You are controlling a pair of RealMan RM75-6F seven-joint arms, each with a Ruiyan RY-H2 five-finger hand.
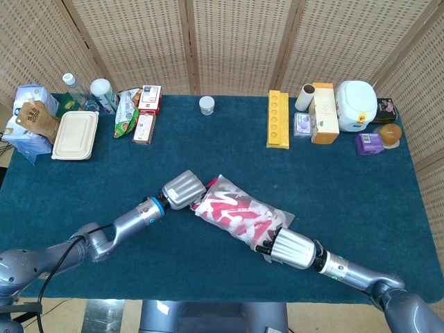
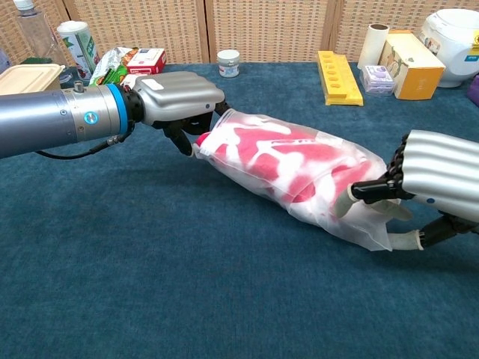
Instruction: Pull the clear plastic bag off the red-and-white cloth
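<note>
Nearest the front edge of the table (image 1: 83, 187), the right hand (image 1: 290, 248) reaches in from the front right corner, forearm low and angled toward the middle. Its fingers (image 2: 372, 188) are pinched onto the closed end of the clear plastic bag (image 1: 272, 216), with the thumb lying under the film in the chest view, so this hand has hold of the bag.

The bag lies slantwise on the blue cloth, a little in front of the table's centre. Inside it sits the red-and-white cloth (image 1: 232, 211), filling most of its length, the bag's mouth pointing toward the back left.

At that mouth the left hand (image 1: 183, 189) comes in from the front left corner, its arm stretched across the table. Its fingers (image 2: 177, 134) curl down and close on the red end of the cloth where it pokes out of the bag, gripping it.

Along the back edge stand the other things. Toward the back left corner, a lidded takeaway box (image 1: 75, 126) is closed, its contents hidden, with bottles (image 1: 103, 94) and snack packets (image 1: 143, 109) beside it. A small white jar (image 1: 207, 105) stands near the middle. Toward the back right corner are a yellow tray (image 1: 277, 119) with round wells, a paper roll (image 1: 306, 97), a tall carton (image 1: 323, 113) and a white cooker (image 1: 356, 105), lid shut.
</note>
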